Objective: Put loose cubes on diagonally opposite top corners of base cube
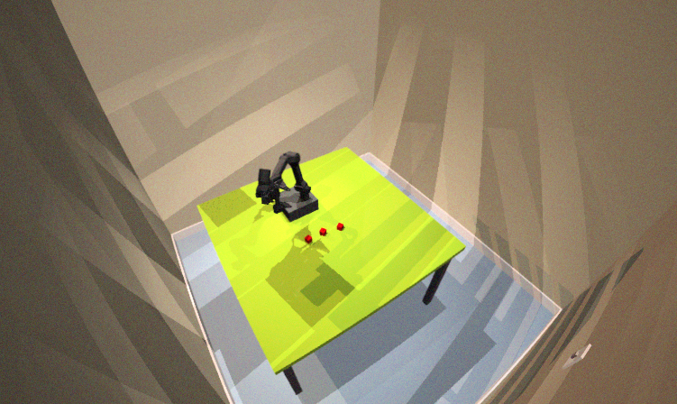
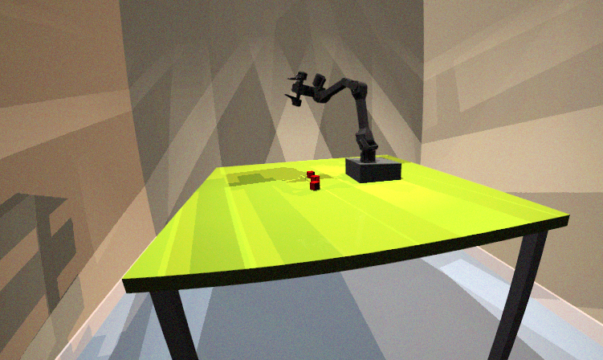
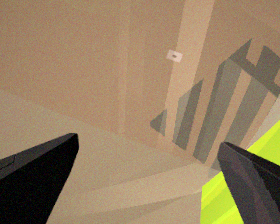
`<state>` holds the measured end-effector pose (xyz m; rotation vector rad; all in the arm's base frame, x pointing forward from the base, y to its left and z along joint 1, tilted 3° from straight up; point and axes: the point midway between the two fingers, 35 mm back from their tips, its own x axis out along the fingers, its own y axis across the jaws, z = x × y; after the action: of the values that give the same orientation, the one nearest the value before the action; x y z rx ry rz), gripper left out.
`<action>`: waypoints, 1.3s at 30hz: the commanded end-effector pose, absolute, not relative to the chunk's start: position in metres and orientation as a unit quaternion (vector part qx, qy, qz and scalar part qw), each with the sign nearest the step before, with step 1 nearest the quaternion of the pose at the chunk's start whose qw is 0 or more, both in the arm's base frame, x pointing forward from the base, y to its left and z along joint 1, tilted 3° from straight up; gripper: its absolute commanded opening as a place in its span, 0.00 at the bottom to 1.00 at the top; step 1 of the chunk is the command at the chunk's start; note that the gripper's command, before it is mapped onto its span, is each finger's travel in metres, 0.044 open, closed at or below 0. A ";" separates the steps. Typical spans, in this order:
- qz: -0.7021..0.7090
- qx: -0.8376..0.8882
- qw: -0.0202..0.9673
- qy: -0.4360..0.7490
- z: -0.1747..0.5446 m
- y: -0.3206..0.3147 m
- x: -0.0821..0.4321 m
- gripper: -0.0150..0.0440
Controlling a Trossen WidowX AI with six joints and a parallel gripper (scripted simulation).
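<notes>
Three small red cubes stand apart in a row on the table, in front of the robot's base. One end cube (image 1: 307, 239) (image 2: 310, 173) is farthest from the exterior camera. The middle cube (image 1: 323, 232) (image 2: 315, 178) and the other end cube (image 1: 340, 226) (image 2: 314, 185) follow. All look alike, so I cannot tell which is the fixed base cube. None is stacked. My gripper (image 2: 286, 86) (image 3: 149, 145) is open and empty, raised high above the table and pointing sideways. The wrist view shows no cube.
The yellow-green table (image 1: 400, 225) (image 2: 294, 241) carries the robot's dark base block (image 1: 306, 206) (image 2: 379, 170) behind the cubes. A corner of the table shows at the right of the wrist view (image 3: 216, 197). Shadows lie across the table near the cubes.
</notes>
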<state>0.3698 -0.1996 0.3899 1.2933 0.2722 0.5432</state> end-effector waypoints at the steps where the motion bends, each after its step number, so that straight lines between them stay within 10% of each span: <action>1: 0.248 0.596 0.754 0.124 0.389 -0.200 0.371 0.89; 5: 0.211 0.646 0.726 0.105 0.375 -0.203 0.395 0.71; 20: -0.105 0.730 0.649 0.186 0.219 -0.179 0.446 0.70; 39: -0.418 0.393 0.580 0.578 0.069 -0.096 0.287 0.70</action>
<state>0.3024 -0.0985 0.0709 1.0117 1.2778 -0.9505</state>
